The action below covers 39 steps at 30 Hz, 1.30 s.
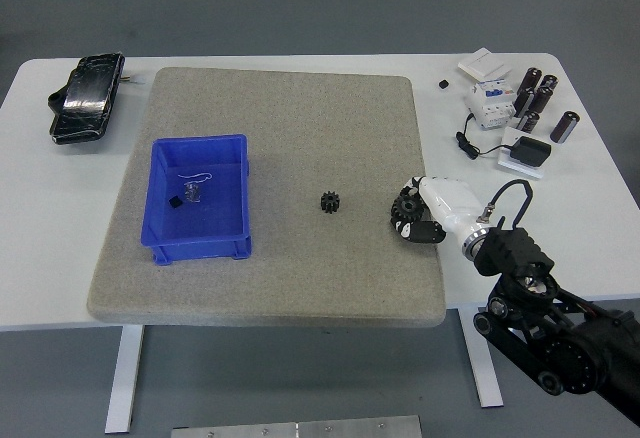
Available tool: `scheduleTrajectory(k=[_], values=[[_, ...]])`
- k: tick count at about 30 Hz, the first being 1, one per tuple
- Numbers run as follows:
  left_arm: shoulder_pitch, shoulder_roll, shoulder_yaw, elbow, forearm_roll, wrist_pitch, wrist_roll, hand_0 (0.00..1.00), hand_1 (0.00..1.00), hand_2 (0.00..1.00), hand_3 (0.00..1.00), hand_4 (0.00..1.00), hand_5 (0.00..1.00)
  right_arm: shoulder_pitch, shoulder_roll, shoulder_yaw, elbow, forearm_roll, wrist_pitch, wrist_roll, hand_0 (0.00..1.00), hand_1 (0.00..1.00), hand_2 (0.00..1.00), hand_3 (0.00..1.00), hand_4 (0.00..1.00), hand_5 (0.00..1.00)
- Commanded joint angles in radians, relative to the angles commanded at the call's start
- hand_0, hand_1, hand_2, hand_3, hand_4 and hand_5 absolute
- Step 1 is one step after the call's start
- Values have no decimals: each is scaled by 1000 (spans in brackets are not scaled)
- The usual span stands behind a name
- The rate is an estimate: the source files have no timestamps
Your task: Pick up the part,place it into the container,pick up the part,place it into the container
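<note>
A small black gear-shaped part (329, 201) lies on the grey mat (280, 138), right of the middle. A blue container (237, 198) stands on the mat's left side with a small black piece (175, 202) and a clear item with a wire (194, 190) inside. My right hand (412, 215) rests on the mat's right edge, about a hand's width right of the gear, its black fingers curled around another black gear. The left arm is out of view.
A black pouch (85, 98) lies at the table's far left. At the far right sit several black cylinders (538, 98), a white breaker unit (490, 101), a black adapter with cable (524, 151) and a tiny black cube (442, 84).
</note>
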Motion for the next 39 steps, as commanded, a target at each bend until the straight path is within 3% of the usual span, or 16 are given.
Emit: scheduleTrajectory(k=[10,16,23,30,37,38,39], values=[[0,-1,5,0,-8,1,-2,663,599,587,588,677,502,16,-3,-7,-1,-2,-30,18,405,466,481,642,609,47],[1,-3,4,0,-9,2,2,663,599,586,587,677,502,84,10,-42,31,21,-48,20,401,471,478,642,612,51],[3,-5,1,0,-5,1,5,663,599,586,588,678,503,195,96,-156,61,104,-75,25,398,475,476,645,612,62],[8,-6,0,0,-4,0,11,663,600,586,588,679,504,239,202,-274,48,212,-121,51,399,481,476,644,620,68],[12,-5,1,0,-7,1,15,663,600,587,588,681,508,266,250,-374,30,275,-156,66,430,490,499,656,616,90],[12,-5,2,0,-8,1,15,663,600,587,588,682,509,269,255,-382,28,280,-160,68,527,513,521,667,530,162],[12,-5,2,0,-8,1,15,663,600,587,588,682,509,272,259,-389,26,285,-164,70,527,513,521,667,530,162]])
